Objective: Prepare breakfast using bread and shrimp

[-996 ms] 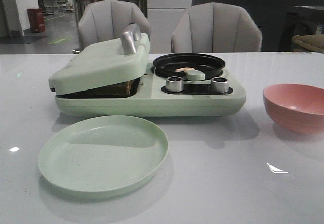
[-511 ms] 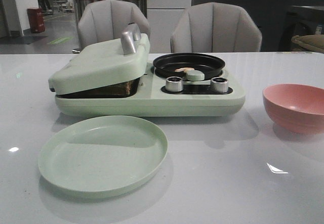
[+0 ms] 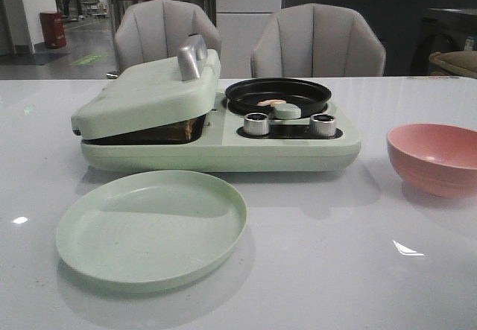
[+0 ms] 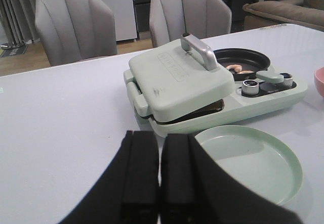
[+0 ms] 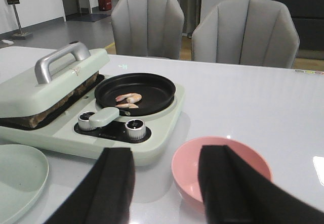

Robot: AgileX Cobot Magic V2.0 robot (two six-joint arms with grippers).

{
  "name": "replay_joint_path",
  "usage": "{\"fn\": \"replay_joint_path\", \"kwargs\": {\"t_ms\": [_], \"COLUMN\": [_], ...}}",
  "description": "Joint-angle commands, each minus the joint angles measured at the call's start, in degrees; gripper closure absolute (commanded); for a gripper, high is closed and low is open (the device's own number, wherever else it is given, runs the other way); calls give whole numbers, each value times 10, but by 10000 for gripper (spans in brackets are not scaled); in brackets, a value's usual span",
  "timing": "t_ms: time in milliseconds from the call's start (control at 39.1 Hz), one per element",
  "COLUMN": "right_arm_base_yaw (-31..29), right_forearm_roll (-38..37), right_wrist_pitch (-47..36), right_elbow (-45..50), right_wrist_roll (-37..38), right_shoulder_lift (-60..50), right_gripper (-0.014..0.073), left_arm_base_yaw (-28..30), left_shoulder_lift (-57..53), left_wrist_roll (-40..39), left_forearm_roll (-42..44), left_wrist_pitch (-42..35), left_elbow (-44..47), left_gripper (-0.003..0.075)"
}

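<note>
The table (image 3: 313,270) was a smooth, pale grey surface, glossy enough to carry bright glints and soft reflections; the breakfast maker (image 3: 216,151) looked like pale green plastic with a satin sheen; its lid handle (image 3: 191,58) was brushed silver metal; the two knobs (image 3: 256,124) had shiny chrome-like rims; the round pan (image 3: 278,94) was matt black with a smooth coated look; the green plate (image 3: 149,229) appeared matt, faintly speckled plastic; the pink bowl (image 3: 434,159) was matt and smooth; the chairs (image 3: 317,43) looked upholstered in smooth grey leatherette; the shrimp (image 5: 127,99) seemed moist and slightly glossy; the gripper fingers (image 4: 142,178) were dull black, rubbery pads.
</note>
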Motion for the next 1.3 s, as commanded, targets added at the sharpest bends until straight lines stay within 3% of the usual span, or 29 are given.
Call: {"fn": "replay_joint_path", "kwargs": {"t_ms": [0,102,281,1277], "right_arm_base_yaw": [1,1,1,1], "right_forearm_roll": [-1,-1,-2,-2], "right_wrist_pitch": [-61,-64,-61,-51], "right_elbow": [-11,-11,-11,-11], "right_wrist_roll": [-3,-3,-3,-3], "right_shoulder_lift": [0,0,0,0], "right_gripper": [176,231,464,458], "left_arm_base_yaw": [1,1,1,1], "left_shoulder_lift": [-7,-7,-7,-7], "left_wrist_roll": [-7,-7,-7,-7], "left_forearm_roll": [-6,-6,-6,-6], "left_wrist_pitch": [-46,-46,-46,-46], "left_elbow": [-15,-15,-15,-15], "left_gripper": [606,606,606,606]}}
